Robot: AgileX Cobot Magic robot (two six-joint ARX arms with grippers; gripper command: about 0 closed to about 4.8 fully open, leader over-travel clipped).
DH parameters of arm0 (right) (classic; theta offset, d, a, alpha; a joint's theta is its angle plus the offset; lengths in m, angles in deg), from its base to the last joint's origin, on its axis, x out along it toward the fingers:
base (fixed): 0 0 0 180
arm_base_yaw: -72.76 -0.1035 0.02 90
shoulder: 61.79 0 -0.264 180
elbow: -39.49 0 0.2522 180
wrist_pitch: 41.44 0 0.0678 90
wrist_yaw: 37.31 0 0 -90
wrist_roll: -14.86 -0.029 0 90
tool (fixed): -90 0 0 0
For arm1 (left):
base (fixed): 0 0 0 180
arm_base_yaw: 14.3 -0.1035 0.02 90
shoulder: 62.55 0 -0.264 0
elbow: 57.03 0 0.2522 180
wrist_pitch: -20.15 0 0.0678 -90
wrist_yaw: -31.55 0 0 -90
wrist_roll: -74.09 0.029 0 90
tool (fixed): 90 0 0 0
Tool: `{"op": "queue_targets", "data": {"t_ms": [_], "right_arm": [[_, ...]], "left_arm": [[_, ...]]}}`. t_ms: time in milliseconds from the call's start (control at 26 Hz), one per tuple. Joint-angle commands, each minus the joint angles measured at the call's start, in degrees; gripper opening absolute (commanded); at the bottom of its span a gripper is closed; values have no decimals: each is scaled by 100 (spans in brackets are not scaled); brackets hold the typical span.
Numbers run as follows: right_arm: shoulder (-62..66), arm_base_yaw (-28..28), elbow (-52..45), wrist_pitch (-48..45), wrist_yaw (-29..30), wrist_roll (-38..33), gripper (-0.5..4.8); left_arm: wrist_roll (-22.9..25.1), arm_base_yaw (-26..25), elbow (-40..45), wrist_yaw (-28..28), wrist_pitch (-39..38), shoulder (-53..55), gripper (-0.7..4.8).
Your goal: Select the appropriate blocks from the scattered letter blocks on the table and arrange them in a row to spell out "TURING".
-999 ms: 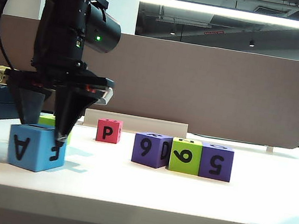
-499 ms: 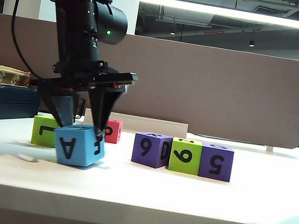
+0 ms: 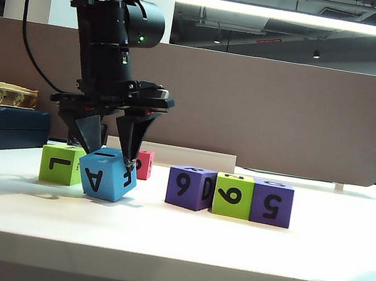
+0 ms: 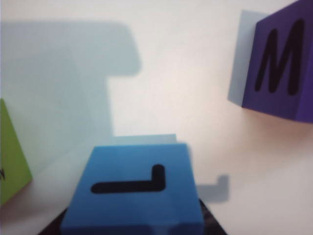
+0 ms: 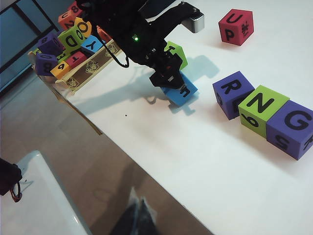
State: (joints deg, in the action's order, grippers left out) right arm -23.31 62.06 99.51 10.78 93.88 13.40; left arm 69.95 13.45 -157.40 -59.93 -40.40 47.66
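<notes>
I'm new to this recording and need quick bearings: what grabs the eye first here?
The left claw grips a blue block, tilted on one edge on the table, left of centre beside a green block. To its right, three blocks stand touching in a row: purple, green, purple. A red block sits farther back; the right claw is out of view.

Bright overhead strip light, soft shadows on the table [image 3: 242, 247]; the left wrist view is blurred.
</notes>
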Motion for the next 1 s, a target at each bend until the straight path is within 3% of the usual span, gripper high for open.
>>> {"op": "queue_targets", "data": {"t_ms": [38, 269, 538, 692, 999], "right_arm": [[-13, -2, 39, -55, 31, 13, -1], [-13, -2, 39, -57, 28, 15, -1], [-13, -2, 39, -57, 28, 13, -1], [-13, -2, 39, -57, 28, 13, -1], [-13, -2, 39, -57, 31, 15, -1]], "left_arm": [[114, 9, -24, 15, 155, -15, 279], [205, 9, -24, 11, 267, -15, 348], [437, 9, -120, -2, 85, -20, 350], [787, 9, -828, 20, -658, -20, 351], [2767, 9, -1547, 39, -1296, -20, 351]]}}
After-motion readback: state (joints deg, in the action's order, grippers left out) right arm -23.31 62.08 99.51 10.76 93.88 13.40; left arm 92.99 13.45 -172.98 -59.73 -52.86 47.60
